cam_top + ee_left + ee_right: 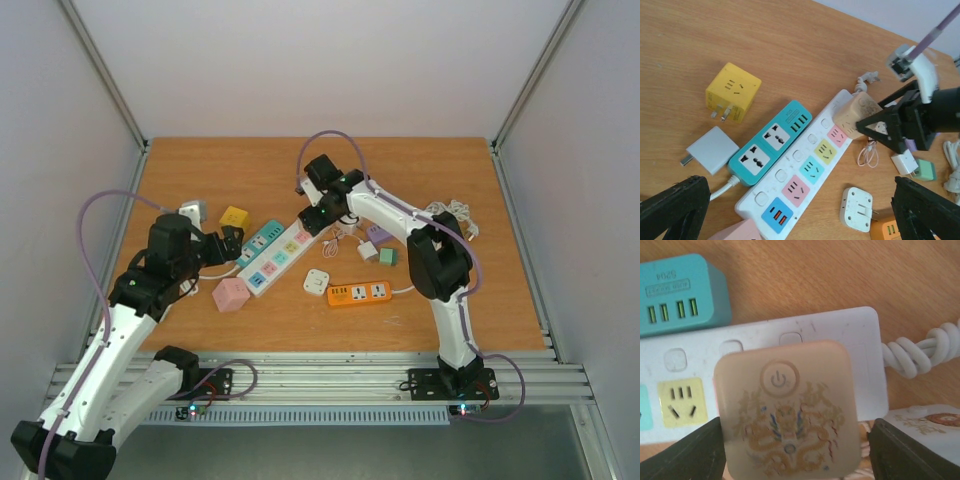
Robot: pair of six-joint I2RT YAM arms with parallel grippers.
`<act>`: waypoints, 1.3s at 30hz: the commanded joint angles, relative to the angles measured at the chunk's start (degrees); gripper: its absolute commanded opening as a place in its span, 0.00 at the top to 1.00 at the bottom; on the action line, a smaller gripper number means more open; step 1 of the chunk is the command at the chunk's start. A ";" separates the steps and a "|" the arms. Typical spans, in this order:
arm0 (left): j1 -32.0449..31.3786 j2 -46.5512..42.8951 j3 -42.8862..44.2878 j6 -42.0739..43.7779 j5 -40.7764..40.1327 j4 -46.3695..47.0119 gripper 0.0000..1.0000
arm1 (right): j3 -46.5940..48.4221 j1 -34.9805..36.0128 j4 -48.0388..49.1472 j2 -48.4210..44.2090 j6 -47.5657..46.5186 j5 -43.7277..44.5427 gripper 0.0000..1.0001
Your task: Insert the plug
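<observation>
From the aluminium rail (330,375) at the near edge, a wooden table (420,170) runs back to plain white walls (320,60). The left gripper (797,180) hangs spread wide by the left end of the teal power strip (790,165). Only the right wrist view shows the beige cube plug (785,405) clearly, printed with a power symbol and a dragon. It sits on the white power strip's far end with the right gripper (797,422) straddling it, jaws parted and a sliver of gap on one side; its prongs are hidden, and the top view mostly buries it under the arm.
</observation>
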 commanded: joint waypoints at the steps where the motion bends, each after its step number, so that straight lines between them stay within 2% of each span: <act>1: 0.18 0.18 1.57 -0.73 -4.18 -1.60 0.01 | 5.56 1.93 -8.13 -1.76 4.41 0.04 0.18; 4: 0.15 0.91 2.35 -1.68 -6.81 -3.44 0.01 | 6.45 3.50 -7.26 -4.89 7.42 -0.39 0.07; 6: 0.15 1.45 2.98 -2.30 -8.14 -5.50 0.01 | 5.28 3.67 -6.24 -7.04 9.82 -0.81 0.06; 11: 0.19 2.41 3.06 -5.98 -9.83 -12.83 0.01 | -5.41 3.95 2.10 -16.38 15.41 0.27 0.06; 16: 0.17 2.46 -0.87 -13.91 -7.99 -17.38 0.01 | -20.77 3.99 13.82 -28.00 22.98 -0.98 0.12; 20: 0.29 3.72 -5.34 -20.19 -6.38 -17.98 0.01 | -27.56 4.06 15.83 -33.30 28.39 -3.44 0.13; 25: 0.27 5.53 -11.05 -26.24 -4.35 -14.05 0.01 | -37.59 4.41 25.31 -39.08 31.16 -10.63 0.13; 26: 0.24 5.60 -12.35 -26.93 -3.66 -12.43 0.03 | -38.56 4.59 26.37 -39.51 32.14 -11.46 0.13; 33: 0.28 4.43 -19.02 -28.48 1.29 -0.76 0.15 | -40.64 6.41 28.16 -39.35 32.34 -13.87 0.13; 39: 0.28 1.20 -21.75 -29.07 0.72 1.74 0.25 | -40.29 6.42 28.16 -38.76 32.99 -13.69 0.13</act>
